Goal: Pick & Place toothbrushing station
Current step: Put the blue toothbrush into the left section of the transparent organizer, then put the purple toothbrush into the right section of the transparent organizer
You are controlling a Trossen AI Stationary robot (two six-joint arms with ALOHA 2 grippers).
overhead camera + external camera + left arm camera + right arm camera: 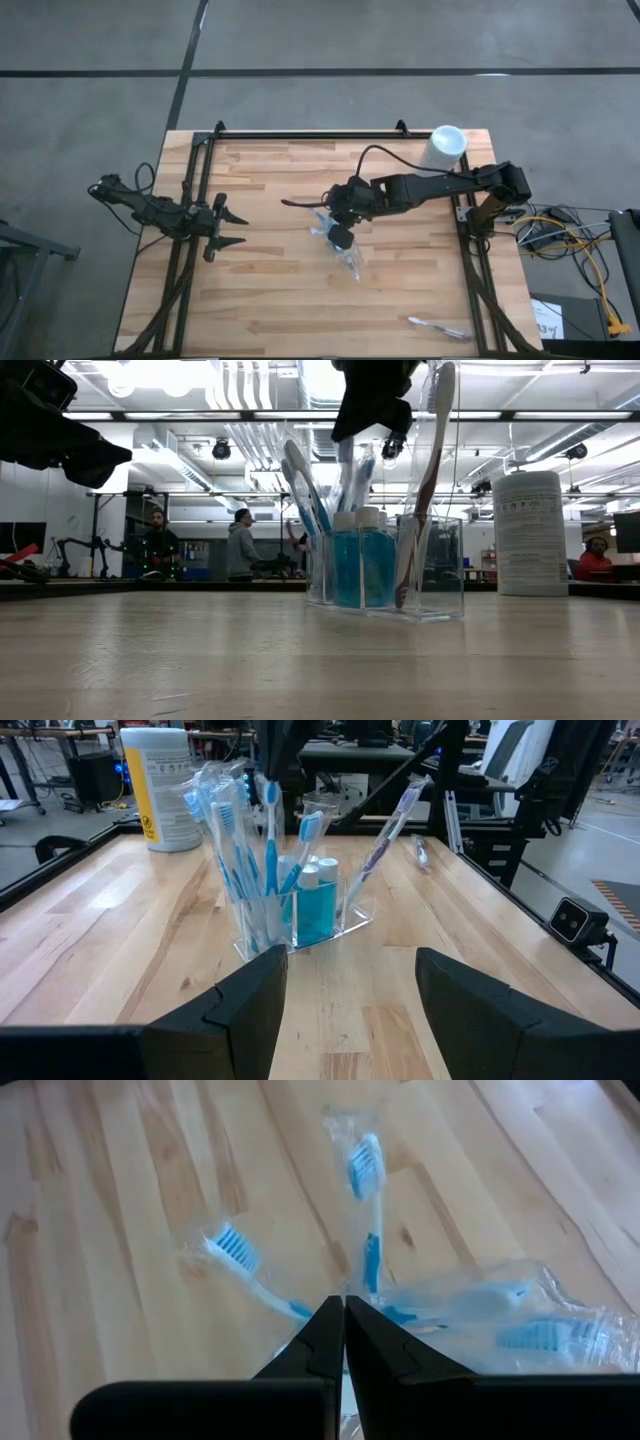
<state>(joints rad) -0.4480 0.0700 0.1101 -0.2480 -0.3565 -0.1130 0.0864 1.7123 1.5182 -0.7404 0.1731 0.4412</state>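
Clear plastic holder stands mid-table on the pale wooden tabletop, and it's already well stocked: several thin blue-and-white toothbrushes in crinkly wrappers poke up from one compartment, and two small blue tubes with white caps sit in the middle. One long wrapped toothbrush with a red-tinted handle leans in the end compartment.

Right gripper hangs directly over the holder with its fingers pinched fully together; whether it actually has a brush wrapper pinched, I can't tell. Left gripper waits well off to the left side of the table, fingers spread wide, nothing in them.

What's left? One more wrapped toothbrush lies flat near the table's front right corner, well apart from the holder, so by my read the station is mostly filled with at least that piece outstanding. Tall white cylindrical canister stands at the back right, out of play.
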